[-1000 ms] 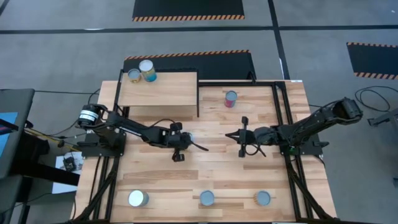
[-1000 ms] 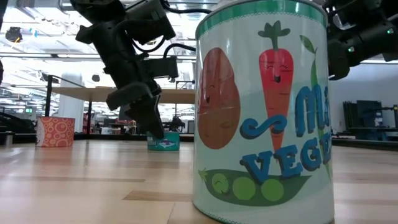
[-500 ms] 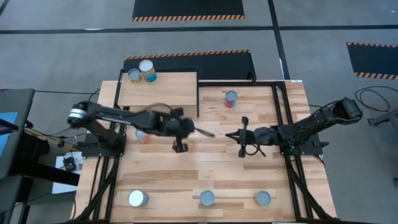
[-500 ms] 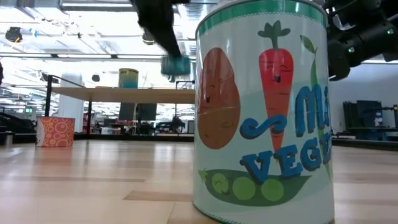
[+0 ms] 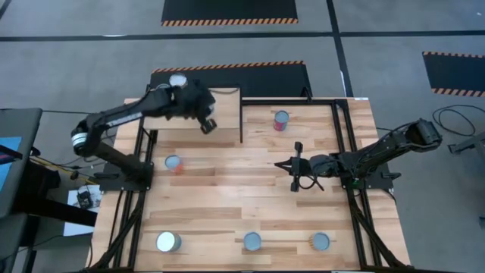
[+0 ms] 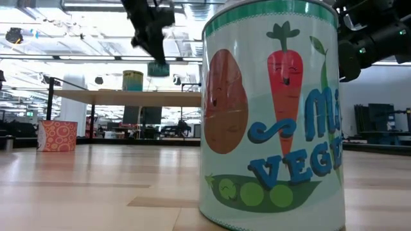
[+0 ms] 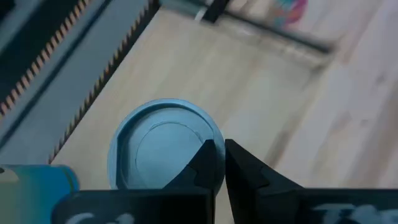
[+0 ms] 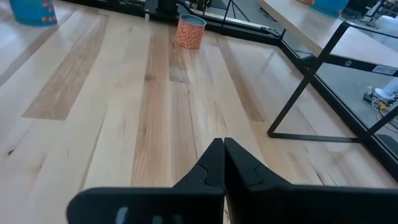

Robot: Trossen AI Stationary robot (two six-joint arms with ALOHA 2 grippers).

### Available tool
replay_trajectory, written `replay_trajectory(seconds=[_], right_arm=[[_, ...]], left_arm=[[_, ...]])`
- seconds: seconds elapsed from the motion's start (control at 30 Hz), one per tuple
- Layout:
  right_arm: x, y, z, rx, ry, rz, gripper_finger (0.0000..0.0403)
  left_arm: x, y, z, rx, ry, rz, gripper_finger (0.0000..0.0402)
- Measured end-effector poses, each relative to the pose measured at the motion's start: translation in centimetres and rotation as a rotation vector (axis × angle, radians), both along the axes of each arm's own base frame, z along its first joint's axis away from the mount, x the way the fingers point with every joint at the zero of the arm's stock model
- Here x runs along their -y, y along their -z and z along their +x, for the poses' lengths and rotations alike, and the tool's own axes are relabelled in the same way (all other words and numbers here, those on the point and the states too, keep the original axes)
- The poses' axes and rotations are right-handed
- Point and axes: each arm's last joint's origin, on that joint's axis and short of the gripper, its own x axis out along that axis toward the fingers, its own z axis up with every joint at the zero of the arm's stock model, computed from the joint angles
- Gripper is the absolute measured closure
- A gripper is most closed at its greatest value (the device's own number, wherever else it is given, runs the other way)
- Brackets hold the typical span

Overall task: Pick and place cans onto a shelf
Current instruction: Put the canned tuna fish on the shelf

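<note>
The step in hand is the carry to the shelf [image 5: 223, 102]. The left gripper [image 7: 216, 149] hangs over the shelf's light wood with its jaws drawn narrow, pinched on the rim of a teal can [image 7: 155, 152]. In the low view the can hangs under the fingers, clear of the shelf top, so it is lifted and not yet set down. From above, the left arm reaches across the shelf, and the gripper sits over its middle, toward the side facing the table's centre.

One whitish-topped can [image 5: 178, 80] stands at the shelf's far edge, partly covered by the arm. On the table [image 5: 227, 201] a pink can [image 5: 281, 120] stands just beside the shelf frame, an orange one [image 5: 173, 163] lies near the left arm's base, and three more line the near edge.

The right gripper [image 5: 295, 165] waits low over the table's middle, jaws shut on nothing.

The next move looks like a straight descent onto bare wood, well apart from the whitish-topped can. A rim pinch is a slim hold, so the can may tilt. It should touch down flat before the jaws part, and the gripper should lift straight up so it does not tip the can.
</note>
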Motion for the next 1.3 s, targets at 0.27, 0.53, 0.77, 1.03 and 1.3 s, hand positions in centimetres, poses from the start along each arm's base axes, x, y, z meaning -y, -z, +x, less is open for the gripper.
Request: replay_trajectory(seconds=[0.27,0.53,0.77,1.03,1.3], right_arm=[[0.0,0.0,0.0,0.004,0.0,-0.002,0.0386],[0.3,0.0,0.1,0.004,0.013,-0.003,0.0389],[0.3,-0.1,0.1,0.01,0.012,-0.002,0.0388],[0.3,-0.1,0.1,0.01,0.013,-0.002,0.0386],[0.3,-0.1,0.1,0.009,0.012,-0.002,0.0389]], left_arm=[[-6.8,1.9,-1.3,0.014,-0.122,-0.024,0.0399],[-9.5,3.7,-1.4,-0.008,-0.152,-0.053,0.0398],[-9.9,3.9,-0.9,0.016,-0.147,-0.033,0.0395],[-9.8,3.9,-0.8,0.018,-0.149,-0.038,0.0395],[-9.3,3.4,-1.2,0.029,-0.145,-0.055,0.0395]])
